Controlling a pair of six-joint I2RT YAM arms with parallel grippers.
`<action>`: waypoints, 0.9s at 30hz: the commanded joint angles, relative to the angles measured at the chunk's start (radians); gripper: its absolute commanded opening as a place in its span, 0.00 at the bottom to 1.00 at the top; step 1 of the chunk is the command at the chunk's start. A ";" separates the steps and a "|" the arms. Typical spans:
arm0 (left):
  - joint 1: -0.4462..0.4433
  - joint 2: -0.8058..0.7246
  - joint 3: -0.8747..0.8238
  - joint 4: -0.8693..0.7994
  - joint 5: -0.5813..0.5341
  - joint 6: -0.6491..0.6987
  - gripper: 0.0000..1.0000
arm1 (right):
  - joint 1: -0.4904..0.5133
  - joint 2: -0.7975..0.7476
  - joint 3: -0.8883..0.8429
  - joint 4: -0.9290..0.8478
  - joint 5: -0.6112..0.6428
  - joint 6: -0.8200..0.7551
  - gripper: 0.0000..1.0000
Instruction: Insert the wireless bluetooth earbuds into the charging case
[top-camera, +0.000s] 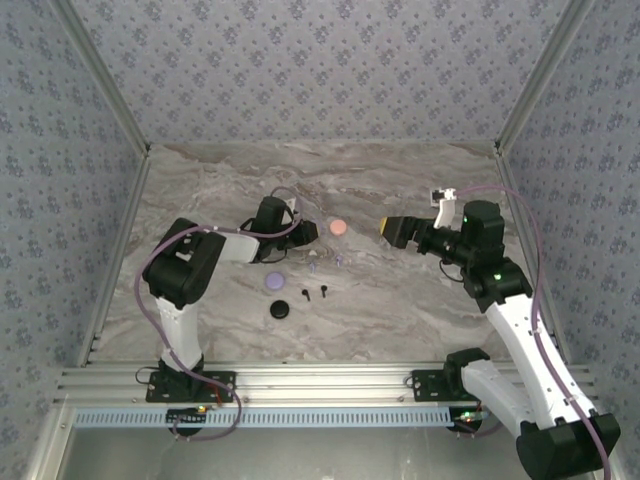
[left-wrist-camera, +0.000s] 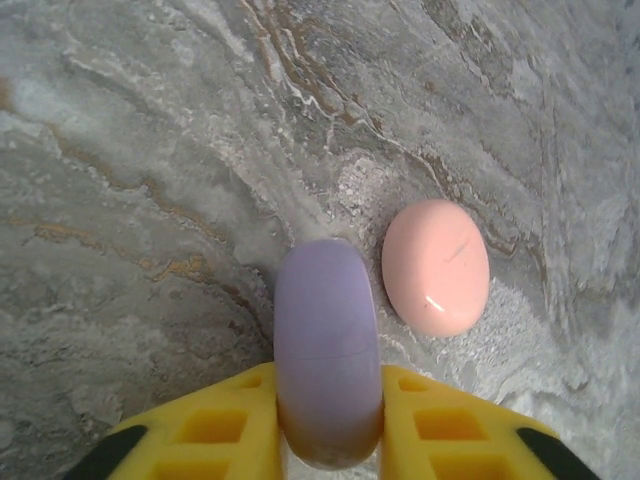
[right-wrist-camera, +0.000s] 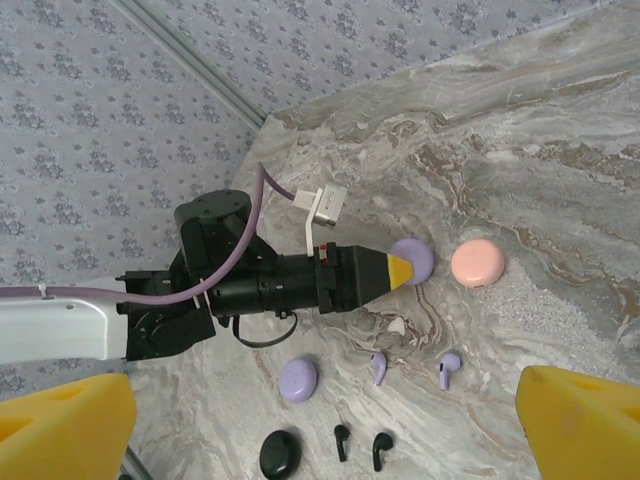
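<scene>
**A:** What is the left gripper (left-wrist-camera: 330, 378) doing?

**B:** Its yellow fingers (left-wrist-camera: 225, 430) are pressing on both sides of a lilac case (left-wrist-camera: 327, 320), which is standing on edge near the middle of the table (left-wrist-camera: 120, 150).

**A:** What is lying next to it?

**B:** A pink case (left-wrist-camera: 436, 265) is lying flat just to its right, not touching it.

**A:** And where are the earbuds sitting?

**B:** They are all lying loose, outside any case. The lilac earbuds (right-wrist-camera: 378, 367) are lying between the held case and the near edge. The black earbuds (right-wrist-camera: 342, 441) are lying closer to that edge, beside a black case (right-wrist-camera: 279, 453). A second lilac case (right-wrist-camera: 297, 380) is resting toward the left edge from the lilac pair.

**A:** And the right gripper (top-camera: 388, 229)?

**B:** It is hanging over the table's right half with its jaws standing wide apart, gripping nothing.
</scene>
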 joint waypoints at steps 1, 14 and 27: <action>0.005 0.004 0.024 -0.057 -0.040 0.020 0.38 | -0.006 0.015 0.009 -0.009 -0.039 0.014 1.00; 0.046 -0.205 -0.015 -0.176 -0.114 0.135 0.67 | 0.093 0.067 0.042 -0.155 0.106 -0.189 0.99; 0.210 -0.607 -0.184 -0.310 -0.156 0.102 0.80 | 0.525 0.470 0.185 -0.161 0.335 -0.833 1.00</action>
